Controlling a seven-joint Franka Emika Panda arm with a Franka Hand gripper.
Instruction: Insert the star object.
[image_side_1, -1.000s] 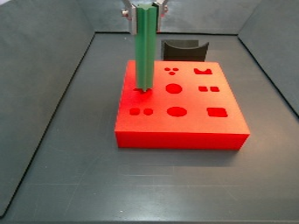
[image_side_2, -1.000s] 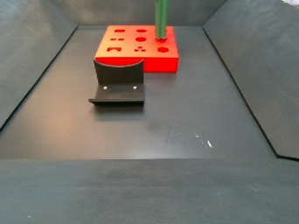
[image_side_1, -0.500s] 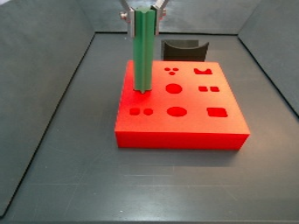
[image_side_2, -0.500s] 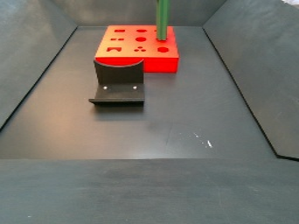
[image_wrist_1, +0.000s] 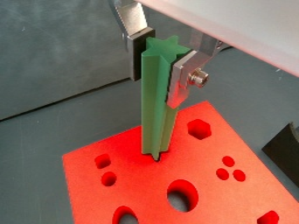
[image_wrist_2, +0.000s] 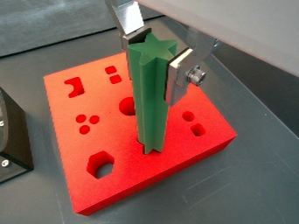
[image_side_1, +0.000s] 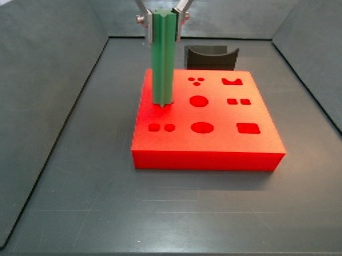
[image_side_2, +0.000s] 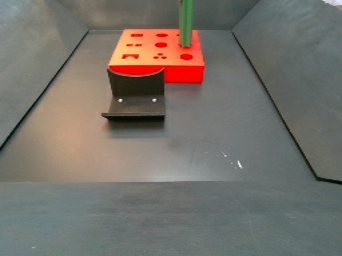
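The red block (image_side_1: 205, 122) lies on the dark floor (image_side_1: 160, 215), its top cut with holes of several shapes. At its 11 o'clock edge in a side view, the star object (image_side_1: 162, 58) stands upright (lower end at the block's top, near a small hole). The gripper (image_wrist_1: 162, 54) clamps the bar's upper end between its silver fingers (image_wrist_1: 184, 79). The fixture (image_side_2: 135, 101) stands beside the block.

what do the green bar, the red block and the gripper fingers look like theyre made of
Green bar: probably plastic, perhaps printed; matte, even colour, crisp star-shaped ridges.
Red block: likely the same kind of plastic; uniform matte red with clean-edged shaped holes.
Gripper, clamped on the bar's top above the block: its fingers look like bare metal, being flat silver plates with a screw head, and carry dark pads, possibly rubber.
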